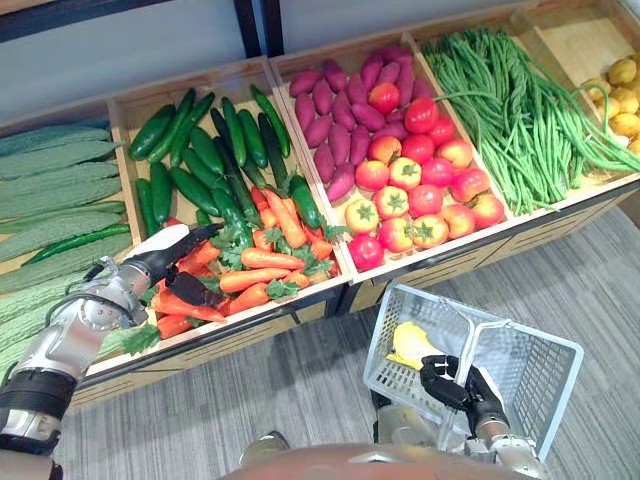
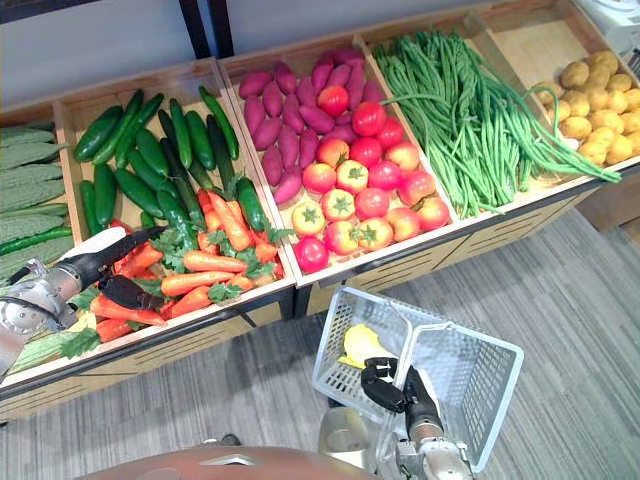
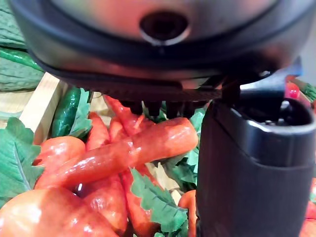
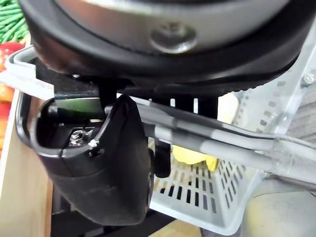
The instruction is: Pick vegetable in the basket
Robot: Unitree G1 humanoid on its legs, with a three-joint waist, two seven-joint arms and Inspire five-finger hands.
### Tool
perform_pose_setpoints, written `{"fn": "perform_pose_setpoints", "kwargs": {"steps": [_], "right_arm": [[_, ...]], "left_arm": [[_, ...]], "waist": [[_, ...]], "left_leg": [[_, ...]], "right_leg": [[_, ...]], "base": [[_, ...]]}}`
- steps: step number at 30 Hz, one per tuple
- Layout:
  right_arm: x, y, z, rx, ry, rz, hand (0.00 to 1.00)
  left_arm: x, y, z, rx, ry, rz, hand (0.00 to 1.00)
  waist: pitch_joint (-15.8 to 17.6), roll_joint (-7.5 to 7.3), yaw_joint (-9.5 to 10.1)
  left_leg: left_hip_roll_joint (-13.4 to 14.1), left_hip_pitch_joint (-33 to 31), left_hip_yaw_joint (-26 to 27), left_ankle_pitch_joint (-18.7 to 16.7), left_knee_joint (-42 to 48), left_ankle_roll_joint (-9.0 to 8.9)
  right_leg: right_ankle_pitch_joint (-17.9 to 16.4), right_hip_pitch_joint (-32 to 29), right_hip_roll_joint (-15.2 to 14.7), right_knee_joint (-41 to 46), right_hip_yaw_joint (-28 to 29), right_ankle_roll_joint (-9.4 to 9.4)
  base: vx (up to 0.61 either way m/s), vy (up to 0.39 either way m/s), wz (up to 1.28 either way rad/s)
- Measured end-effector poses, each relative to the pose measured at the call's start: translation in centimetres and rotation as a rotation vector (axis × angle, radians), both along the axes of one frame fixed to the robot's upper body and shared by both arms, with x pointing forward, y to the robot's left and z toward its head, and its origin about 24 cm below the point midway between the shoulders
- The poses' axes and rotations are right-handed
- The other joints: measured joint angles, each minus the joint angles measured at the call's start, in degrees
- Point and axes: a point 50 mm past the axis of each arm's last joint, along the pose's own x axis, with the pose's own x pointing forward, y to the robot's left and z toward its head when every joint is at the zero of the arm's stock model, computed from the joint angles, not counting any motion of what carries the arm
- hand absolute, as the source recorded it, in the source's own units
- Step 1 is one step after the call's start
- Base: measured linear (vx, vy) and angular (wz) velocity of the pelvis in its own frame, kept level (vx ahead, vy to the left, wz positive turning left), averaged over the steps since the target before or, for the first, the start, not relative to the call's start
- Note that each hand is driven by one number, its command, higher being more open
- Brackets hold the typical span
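Note:
Orange carrots (image 1: 265, 260) with green tops fill the front of a wooden bin. My left hand (image 1: 160, 262) reaches into that pile, open, its fingers straight over the carrots and its thumb (image 3: 252, 168) spread apart below them. One carrot (image 3: 123, 153) lies in the gap between fingers and thumb, ungripped. Low on the right, my right hand (image 1: 465, 390) is shut on the grey handle (image 4: 207, 136) of a white plastic basket (image 1: 540, 350). The basket hangs over the floor in front of the stand. A yellow item (image 1: 412, 343) lies inside the basket.
Dark cucumbers (image 1: 200, 150) lie behind the carrots, ridged green gourds (image 1: 50, 190) to the left. To the right are bins of purple sweet potatoes (image 1: 340, 110), tomatoes (image 1: 420, 180), long beans (image 1: 520, 110) and yellow potatoes (image 1: 620, 100). Grey floor (image 1: 300, 390) runs before the stand.

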Motion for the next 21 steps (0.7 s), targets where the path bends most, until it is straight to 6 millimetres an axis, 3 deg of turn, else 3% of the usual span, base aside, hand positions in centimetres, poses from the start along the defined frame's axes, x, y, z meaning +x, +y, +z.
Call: {"fn": "perform_pose_setpoints", "kwargs": {"steps": [7,8,16,21], "right_arm": [[0.3,-0.6,0.3,-0.014,-0.016,0.006,0.0],[0.3,-0.7,0.3,-0.013,-0.019,0.003,0.0],[0.5,-1.2,-0.3,0.002,-0.019,-0.01,0.0],[0.3,-1.8,-0.5,0.0,-0.006,-0.023,0.0]], "left_arm": [[-1.0,1.0,0.0,-0.007,-0.018,0.043,1.0],[-1.0,1.1,0.1,-0.009,-0.029,0.044,0.0],[-1.4,2.1,0.4,-0.029,-0.071,0.098,0.0],[-2.1,2.1,-1.9,-0.076,-0.002,0.138,0.0]], "waist": [[0.62,0.49,0.0],[0.81,0.38,0.1],[1.04,0.23,-0.02],[1.2,0.51,-0.22]], "left_leg": [[-0.13,-1.52,2.23,0.03,0.07,0.03],[-0.14,-1.81,2.45,0.03,0.07,0.03],[-0.07,-1.63,3.36,0.02,0.04,0.02],[0.09,-1.71,3.55,0.02,0.02,0.01]], "right_leg": [[0.07,-3.86,0.29,1.86,2.13,0.05],[0.09,-4.38,0.32,2.17,2.53,0.08],[0.13,-5.1,0.05,3.12,2.77,0.11],[0.13,-5.35,-0.07,3.26,2.76,0.11]], "base": [[-0.05,-0.02,-0.15],[-0.05,-0.02,-0.08],[-0.02,-0.006,-0.04],[0.0,0.0,0.0]]}}
